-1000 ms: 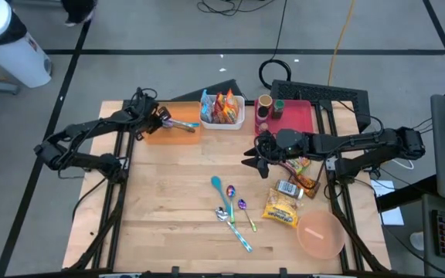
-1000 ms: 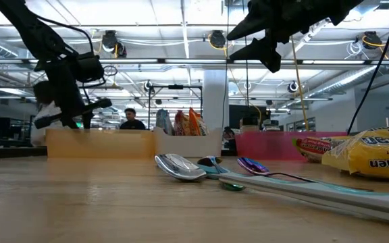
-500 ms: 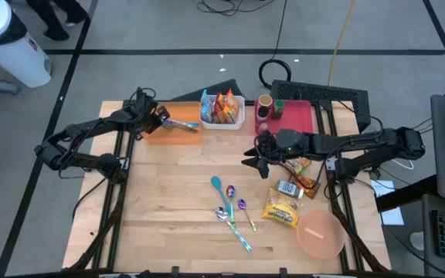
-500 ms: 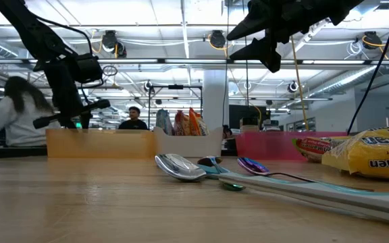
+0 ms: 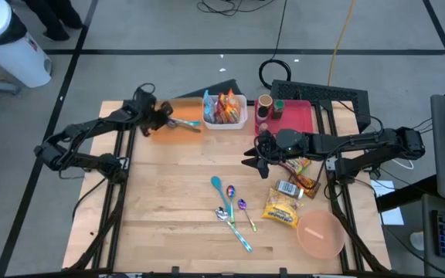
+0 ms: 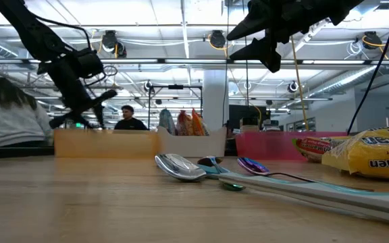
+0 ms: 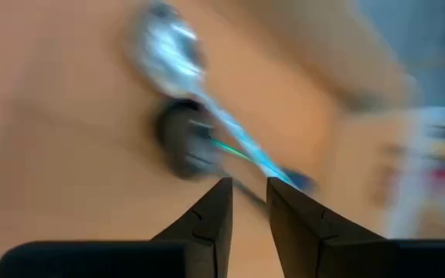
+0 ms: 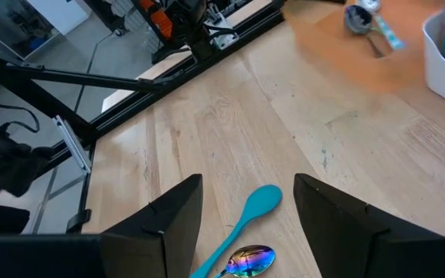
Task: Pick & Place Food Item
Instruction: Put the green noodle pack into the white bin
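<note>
Bench (image 5: 168, 201) — wood top, items as seen:

- Left gripper (image 5: 163, 117): over orange tray (image 5: 178, 135) at far edge; fingers (image 7: 207, 220) a narrow gap apart, nothing between them. Spoon (image 7: 199, 93) w/ silver bowl lies in tray just ahead.
- Right gripper (image 5: 252, 161): mid-bench, raised, jaws apart, empty.
- White bin (image 5: 224, 122) beside orange tray, holds snack packets (image 5: 224, 106).
- Red tray (image 5: 300, 116) at far right; two small jars (image 5: 266, 104) in it.
- Food items: yellow ramen pack (image 5: 282, 208) near right front; small wrapped packs (image 5: 298, 176) between it and the right arm.
- Spoons (image 5: 230, 207) — teal, silver, iridescent — clustered centre-front.
- Pink bowl (image 5: 320, 235) at right front corner.
</note>
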You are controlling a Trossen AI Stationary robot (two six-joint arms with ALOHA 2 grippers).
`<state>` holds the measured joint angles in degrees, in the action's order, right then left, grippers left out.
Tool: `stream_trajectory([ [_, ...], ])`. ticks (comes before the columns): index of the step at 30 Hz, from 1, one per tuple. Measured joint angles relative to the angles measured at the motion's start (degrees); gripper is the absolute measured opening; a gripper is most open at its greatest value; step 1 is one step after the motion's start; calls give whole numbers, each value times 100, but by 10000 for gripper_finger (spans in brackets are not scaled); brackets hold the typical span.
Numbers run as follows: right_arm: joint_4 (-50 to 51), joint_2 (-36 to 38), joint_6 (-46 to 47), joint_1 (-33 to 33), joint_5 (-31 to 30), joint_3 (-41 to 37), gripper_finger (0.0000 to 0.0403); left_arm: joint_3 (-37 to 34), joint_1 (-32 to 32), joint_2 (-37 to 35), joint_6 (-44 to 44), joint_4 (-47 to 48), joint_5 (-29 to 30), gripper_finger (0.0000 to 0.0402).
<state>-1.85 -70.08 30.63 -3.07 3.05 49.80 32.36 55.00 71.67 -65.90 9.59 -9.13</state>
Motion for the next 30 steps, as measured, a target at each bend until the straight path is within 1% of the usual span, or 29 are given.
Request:
stream_trajectory([
  [4, 1, 1, 12, 0, 2, 0, 196, 2, 0, -257, 16, -694, -951, 88],
  [7, 0, 0, 13, 0, 7, 0, 196, 16, -2, -647, -67, -1134, -1534, 88],
  [10, 0, 0, 15, 0, 13, 0, 196, 118, -26, -1220, -160, -1129, -1885, 88],
  [13, 0, 0, 17, 2, 17, 0, 196, 327, -150, -1906, -34, -1191, -2133, 88],
  [17, 0, 0, 17, 20, 22, 0, 196, 647, -432, -2851, -46, -1802, -2489, 88],
  [20, 0, 0, 20, 22, 24, 0, 196, 910, -777, -3490, -45, -2440, -2459, 88],
  [22, -2, 0, 20, 22, 24, 0, 196, 1057, -1066, -3856, 138, -2816, -2343, 88],
  [24, -2, 0, 65, 22, 93, 0, 196, 1167, -1410, -4205, 445, -2988, -2168, 88],
  [27, -7, 0, 153, 15, 344, 0, 196, 1267, -1966, -4617, 1034, -3096, -1736, 88],
  [30, -9, 0, 152, 15, 592, 0, 196, 1262, -2482, -4740, 1579, -3040, -1249, 88],
])
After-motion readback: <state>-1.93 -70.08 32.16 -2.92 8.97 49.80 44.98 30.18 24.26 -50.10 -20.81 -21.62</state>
